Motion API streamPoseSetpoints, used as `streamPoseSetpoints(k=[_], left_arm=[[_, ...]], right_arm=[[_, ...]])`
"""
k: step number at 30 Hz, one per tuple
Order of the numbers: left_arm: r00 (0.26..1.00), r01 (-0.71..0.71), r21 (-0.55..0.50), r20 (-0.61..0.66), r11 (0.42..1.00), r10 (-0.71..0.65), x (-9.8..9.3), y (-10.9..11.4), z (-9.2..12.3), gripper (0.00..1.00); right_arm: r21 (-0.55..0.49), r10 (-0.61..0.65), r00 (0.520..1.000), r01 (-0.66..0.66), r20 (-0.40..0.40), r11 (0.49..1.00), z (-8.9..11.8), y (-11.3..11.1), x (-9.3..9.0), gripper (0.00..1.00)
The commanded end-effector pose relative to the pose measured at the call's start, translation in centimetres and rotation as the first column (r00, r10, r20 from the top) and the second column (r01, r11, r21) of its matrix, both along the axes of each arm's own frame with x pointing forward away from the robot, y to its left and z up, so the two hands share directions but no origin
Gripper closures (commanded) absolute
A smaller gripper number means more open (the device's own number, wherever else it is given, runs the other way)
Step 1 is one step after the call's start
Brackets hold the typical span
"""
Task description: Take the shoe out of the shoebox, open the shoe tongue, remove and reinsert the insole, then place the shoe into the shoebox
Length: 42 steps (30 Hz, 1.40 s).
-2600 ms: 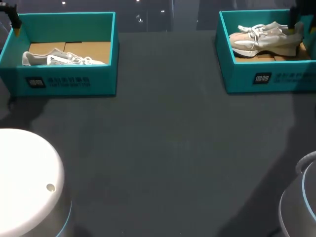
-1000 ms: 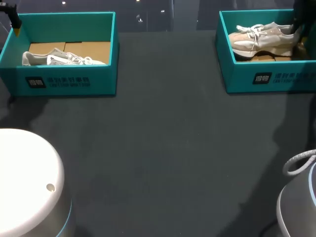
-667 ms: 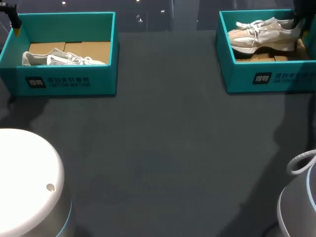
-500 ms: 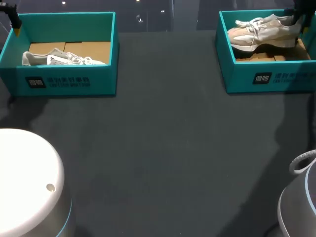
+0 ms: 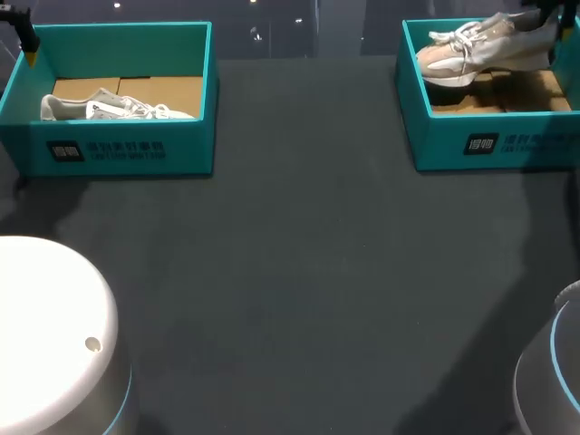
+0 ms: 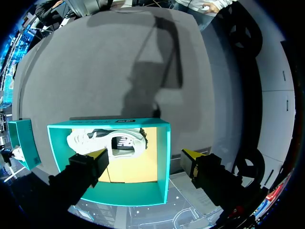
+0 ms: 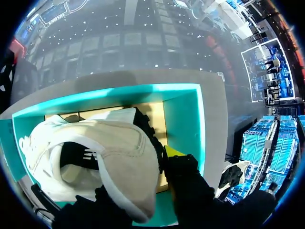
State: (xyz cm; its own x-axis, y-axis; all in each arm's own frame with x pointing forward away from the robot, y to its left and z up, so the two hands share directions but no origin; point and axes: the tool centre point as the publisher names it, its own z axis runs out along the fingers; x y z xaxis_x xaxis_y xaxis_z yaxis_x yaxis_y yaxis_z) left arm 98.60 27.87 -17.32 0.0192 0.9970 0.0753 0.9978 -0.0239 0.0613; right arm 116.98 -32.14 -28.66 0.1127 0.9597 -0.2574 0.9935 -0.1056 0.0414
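Two teal shoeboxes [image 5: 127,136] [image 5: 435,145], and seemingly one pale shoe [image 5: 109,109] [image 5: 480,50] at each, two altogether

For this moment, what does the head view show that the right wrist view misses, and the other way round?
Only the head view shows the left teal cardboard shoebox with a white sneaker lying inside. Only the right wrist view shows the open heel collar of the beige sneaker and a yellow fingertip against its heel. Both show the right gripper holding that beige sneaker over the right teal shoebox.
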Motion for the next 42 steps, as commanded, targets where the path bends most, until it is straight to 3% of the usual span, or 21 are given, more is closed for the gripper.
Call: streamPoseSetpoints(k=[1,19,27,36,42], left_arm=[[1.0,0.001,0.002,0.0,1.0,-0.001,0.0,0.0,0.1,0.0],[1.0,0.001,0.002,0.0,1.0,-0.001,0.0,0.0,0.1,0.0],[1.0,0.001,0.002,0.0,1.0,-0.001,0.0,0.0,0.1,0.0],[1.0,0.001,0.002,0.0,1.0,-0.001,0.0,0.0,0.1,0.0],[1.0,0.001,0.002,0.0,1.0,-0.001,0.0,0.0,0.1,0.0]], right_arm=[[-0.023,0.001,1.0,-0.001,0.027,1.0,1.3,0.2,-1.2,1.0],[-0.006,-0.022,1.0,0.022,0.004,1.0,1.0,-0.6,-1.0,1.0],[-0.086,-0.053,0.998,0.056,0.042,0.995,4.3,-3.7,-1.4,1.0],[-0.054,-0.02,0.999,0.022,0.047,0.998,7.6,-2.5,-2.3,1.0],[-0.09,0.01,0.999,-0.006,0.043,0.996,10.6,-1.6,-3.2,1.0]])
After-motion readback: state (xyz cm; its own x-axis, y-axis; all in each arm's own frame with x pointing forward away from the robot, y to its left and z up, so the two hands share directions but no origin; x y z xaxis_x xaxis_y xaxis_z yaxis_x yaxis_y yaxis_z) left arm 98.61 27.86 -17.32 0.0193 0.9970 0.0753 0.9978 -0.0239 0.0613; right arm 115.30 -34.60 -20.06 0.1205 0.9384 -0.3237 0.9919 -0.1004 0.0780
